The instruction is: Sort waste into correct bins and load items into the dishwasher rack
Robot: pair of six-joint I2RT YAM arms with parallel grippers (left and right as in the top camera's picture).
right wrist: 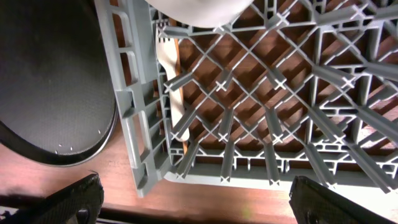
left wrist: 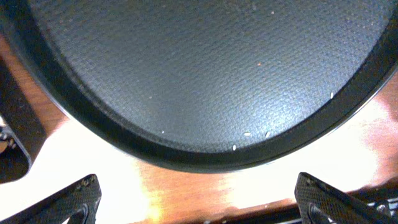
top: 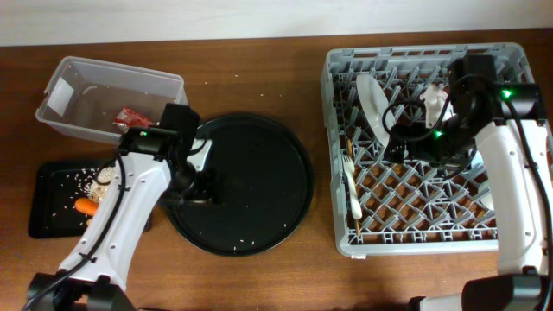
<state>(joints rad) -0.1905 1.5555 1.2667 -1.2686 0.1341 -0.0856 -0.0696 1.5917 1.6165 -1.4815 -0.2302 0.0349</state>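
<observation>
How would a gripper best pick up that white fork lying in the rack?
Probably mid-handle, from straight above, pinching across its narrow width. The white fork lies flat along the left edge of the grey rack, among upright pegs, so a sideways approach looks blocked.

Overhead: we see even, bright light from above, soft shadows beside arms, focus sharp. Left wrist: we note hard glare on table (left wrist: 186,183), wood washed white; round black tray (left wrist: 199,68) texture crisp. Right wrist: dimmer, dishwasher rack (right wrist: 130,99) sharp, pegs splayed by wide-angle lens.
</observation>
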